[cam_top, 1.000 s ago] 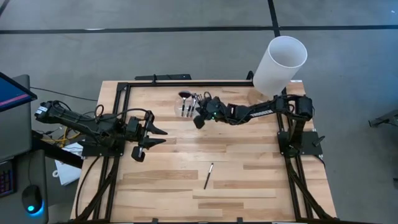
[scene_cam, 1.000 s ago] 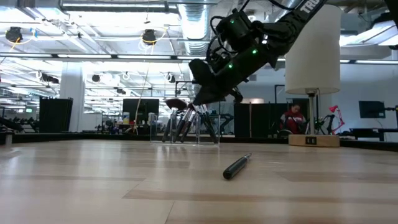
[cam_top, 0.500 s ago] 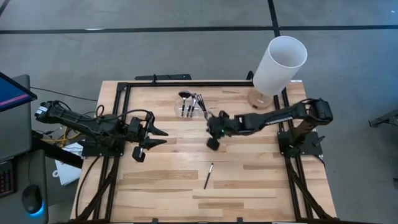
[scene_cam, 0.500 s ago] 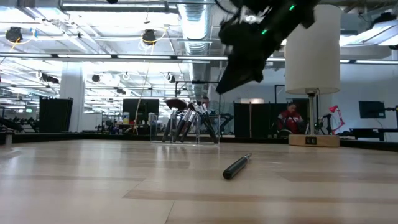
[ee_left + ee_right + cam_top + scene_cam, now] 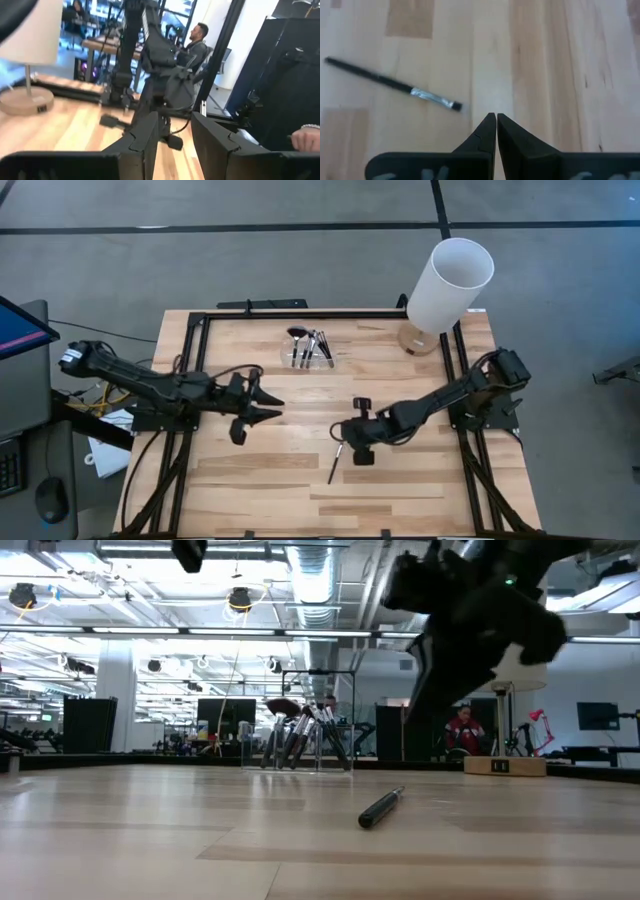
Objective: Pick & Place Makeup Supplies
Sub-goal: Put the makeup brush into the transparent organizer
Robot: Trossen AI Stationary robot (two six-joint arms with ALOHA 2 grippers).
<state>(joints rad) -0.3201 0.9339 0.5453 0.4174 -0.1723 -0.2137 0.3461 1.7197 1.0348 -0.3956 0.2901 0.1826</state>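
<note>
Both arms were matte black, built of slim jointed segments with bundled black cables running along them. The left gripper (image 5: 268,407) ended in two long pointed black fingers (image 5: 145,142) with angular, stepped inner faces, and a short black stub stood out just behind it. The right gripper (image 5: 345,436) bore two thin wedge-shaped fingers (image 5: 486,131), with a blocky black housing just behind them.

Your tabletop (image 5: 400,480) is pale wood in jointed planks, smooth with a soft satin sheen. On it, the loose makeup brush (image 5: 395,85) has a matt black handle and a bright, glossy metal ferrule. The holder (image 5: 297,752) toward twelve o'clock looks like clear, glossy plastic. The right tool (image 5: 495,131) is matt black, plastic by its look.
</note>
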